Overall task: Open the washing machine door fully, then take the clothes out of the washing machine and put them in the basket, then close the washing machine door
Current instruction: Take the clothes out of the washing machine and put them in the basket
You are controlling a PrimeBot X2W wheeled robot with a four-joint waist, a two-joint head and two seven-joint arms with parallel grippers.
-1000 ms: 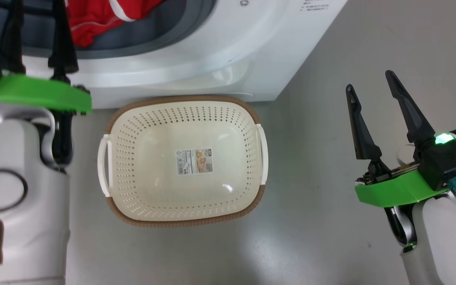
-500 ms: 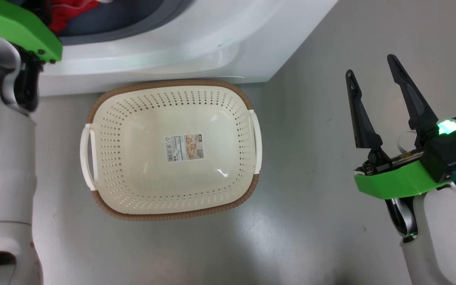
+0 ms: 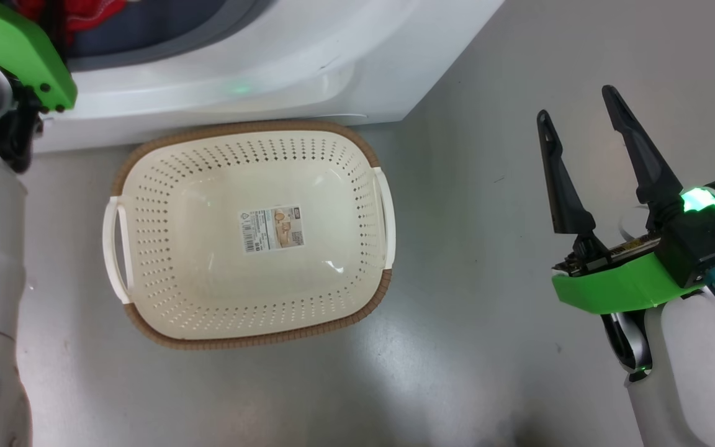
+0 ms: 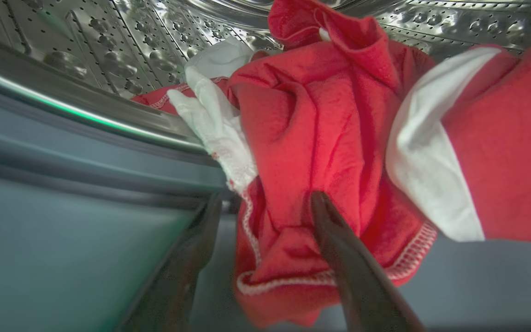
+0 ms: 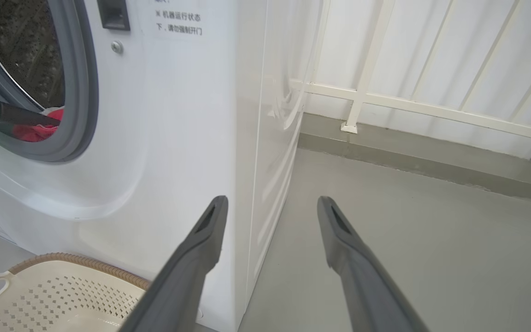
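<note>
The clothes (image 4: 321, 120), red fabric with white panels, lie at the mouth of the washing machine (image 3: 283, 56), spilling over its grey rubber ring (image 4: 85, 184). My left gripper (image 4: 265, 200) reaches into the steel drum (image 4: 109, 37) and is open, its fingers standing either side of a hanging red fold. The cream basket (image 3: 146, 292) sits empty on the floor against the machine's front. My right gripper (image 3: 575, 102) hovers open to the right of the basket, with nothing between its fingers. The washing machine door is out of view.
Grey floor (image 3: 469, 347) spreads out around the basket and under my right arm. A white railing (image 5: 385, 101) runs along the wall beyond the machine's right side. The basket's brown rim (image 5: 76, 263) touches the machine's lower front panel.
The head camera has shifted, sliding the basket left in the picture. My left arm has pushed deeper into the drum. The right gripper has kept its pose.
</note>
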